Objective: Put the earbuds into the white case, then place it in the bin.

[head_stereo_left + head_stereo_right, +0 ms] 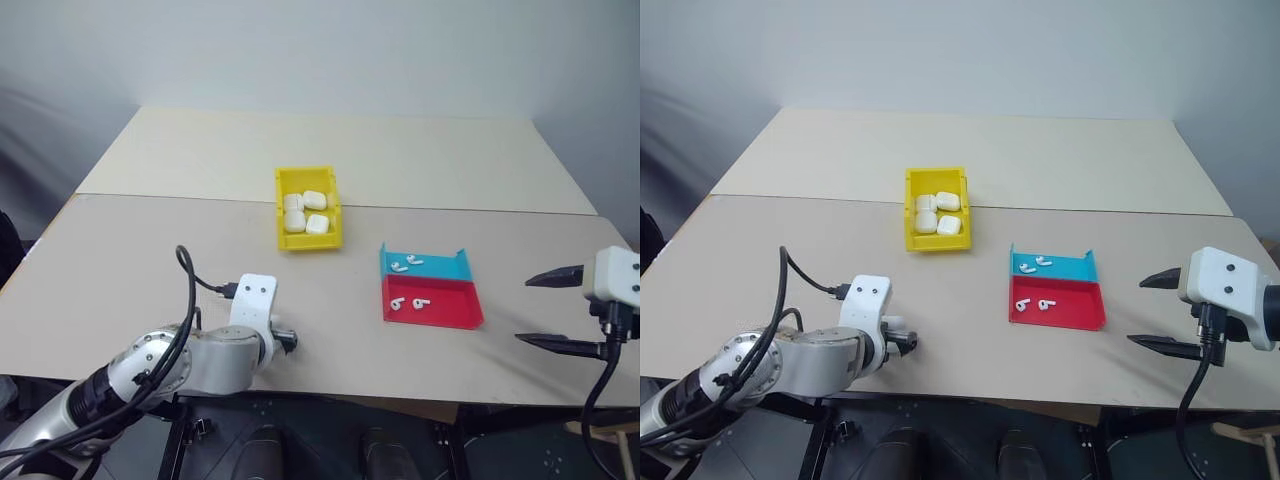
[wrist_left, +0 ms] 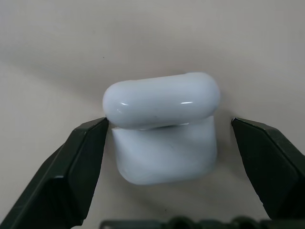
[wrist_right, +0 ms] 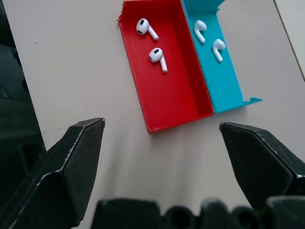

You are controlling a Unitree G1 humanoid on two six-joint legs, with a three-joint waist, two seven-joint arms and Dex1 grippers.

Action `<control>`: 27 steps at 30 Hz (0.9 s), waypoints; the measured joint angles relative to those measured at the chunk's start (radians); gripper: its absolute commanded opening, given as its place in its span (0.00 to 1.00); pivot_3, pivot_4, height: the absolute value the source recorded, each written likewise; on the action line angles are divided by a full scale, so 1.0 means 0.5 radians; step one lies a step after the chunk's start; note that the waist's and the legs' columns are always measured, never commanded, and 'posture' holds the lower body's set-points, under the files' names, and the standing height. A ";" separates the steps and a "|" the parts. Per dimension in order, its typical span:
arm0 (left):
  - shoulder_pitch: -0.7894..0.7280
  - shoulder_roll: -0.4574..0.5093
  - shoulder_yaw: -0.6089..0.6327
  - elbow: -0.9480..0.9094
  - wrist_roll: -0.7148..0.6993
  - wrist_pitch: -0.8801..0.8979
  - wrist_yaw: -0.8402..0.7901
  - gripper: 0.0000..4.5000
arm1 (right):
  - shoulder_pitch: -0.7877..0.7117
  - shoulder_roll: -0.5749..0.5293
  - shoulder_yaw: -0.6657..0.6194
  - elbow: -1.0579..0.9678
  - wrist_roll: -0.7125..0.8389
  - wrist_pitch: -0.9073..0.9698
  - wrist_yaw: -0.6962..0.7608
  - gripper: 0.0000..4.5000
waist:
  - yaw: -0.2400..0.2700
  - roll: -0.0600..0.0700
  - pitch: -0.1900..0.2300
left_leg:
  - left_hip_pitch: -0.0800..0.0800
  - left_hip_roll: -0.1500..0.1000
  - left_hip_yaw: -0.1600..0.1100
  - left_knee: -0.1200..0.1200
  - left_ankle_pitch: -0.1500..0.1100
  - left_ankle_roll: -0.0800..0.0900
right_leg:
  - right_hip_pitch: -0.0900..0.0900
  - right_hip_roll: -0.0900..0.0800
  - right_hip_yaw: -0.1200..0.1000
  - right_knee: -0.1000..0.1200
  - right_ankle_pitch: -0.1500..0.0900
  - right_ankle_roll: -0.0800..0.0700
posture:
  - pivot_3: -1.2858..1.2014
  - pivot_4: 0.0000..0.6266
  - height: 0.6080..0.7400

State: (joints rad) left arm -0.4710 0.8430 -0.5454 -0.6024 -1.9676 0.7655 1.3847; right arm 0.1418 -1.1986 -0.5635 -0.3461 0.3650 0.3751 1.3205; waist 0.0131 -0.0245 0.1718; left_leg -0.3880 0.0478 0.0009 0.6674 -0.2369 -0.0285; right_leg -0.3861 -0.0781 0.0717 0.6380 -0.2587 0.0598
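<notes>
The left tool (image 2: pixel 167 138) stands open astride the white case (image 2: pixel 162 126) on the tabletop (image 1: pixel 150 250), not gripping. The right tool (image 1: pixel 560 310) hangs open beside the red tray (image 3: pixel 167 81). Earbuds (image 3: pixel 157 55) remain unloaded; the yellow bin (image 1: pixel 283 205) already holds other cases.

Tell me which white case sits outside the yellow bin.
The white case on the bare table between the left gripper's open fingers, lid slightly ajar. The other four cases lie together inside the yellow bin.
</notes>
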 measured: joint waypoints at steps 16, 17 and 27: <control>0.057 0.010 -0.020 -0.081 -0.001 -0.088 0.089 1.00 | 0.045 0.052 0.019 -0.011 -0.089 -0.028 -0.051 0.99 | 0.000 0.000 0.000 | 0.000 0.000 0.000 0.000 0.000 0.000 | 0.000 0.000 0.000 0.000 0.000 0.000 | 0.52 0.24 1.00; 0.058 0.010 -0.020 -0.081 0.000 -0.088 0.089 1.00 | 0.048 0.054 0.019 -0.018 -0.090 -0.028 -0.051 0.99 | 0.000 0.000 0.000 | 0.000 0.000 0.000 0.000 0.000 0.000 | 0.000 0.000 0.000 0.000 0.000 0.000 | 0.52 0.24 1.00; 0.057 -0.010 -0.020 -0.075 0.006 -0.074 0.116 0.63 | 0.081 0.071 0.019 -0.035 -0.134 -0.036 -0.056 1.00 | 0.004 0.000 0.000 | 0.000 0.000 0.000 0.000 0.000 0.000 | 0.001 0.000 0.000 -0.002 0.000 0.000 | 0.52 0.24 1.00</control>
State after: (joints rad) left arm -0.4427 0.8380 -0.5554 -0.6398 -1.9648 0.7286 1.4429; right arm 0.1823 -1.1632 -0.5541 -0.3637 0.2981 0.3571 1.2925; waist 0.0149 -0.0245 0.1716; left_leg -0.3881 0.0477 0.0009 0.6674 -0.2368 -0.0287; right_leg -0.3857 -0.0782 0.0717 0.6372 -0.2586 0.0598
